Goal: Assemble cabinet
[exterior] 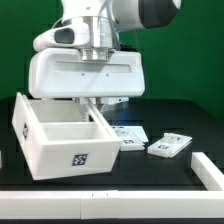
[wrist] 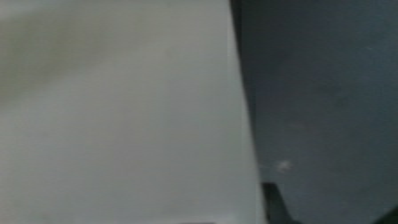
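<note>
The cabinet's white box [exterior: 72,158] stands open-topped on the black table at the exterior view's left, with black-and-white tags on its front and side walls. My gripper [exterior: 96,106] hangs under the wide white hand, right at the box's far right corner. I cannot see whether the jaws are open or shut. In the wrist view a blurred white surface [wrist: 107,100] fills most of the frame, very close, beside dark table [wrist: 320,90]. One dark fingertip [wrist: 272,202] shows at its edge. No knob is visible.
Two flat white tagged pieces lie on the table to the exterior view's right of the box, one nearer [exterior: 130,134] and one thicker farther right [exterior: 168,144]. A white rail [exterior: 100,200] runs along the front and turns up at the right [exterior: 206,170].
</note>
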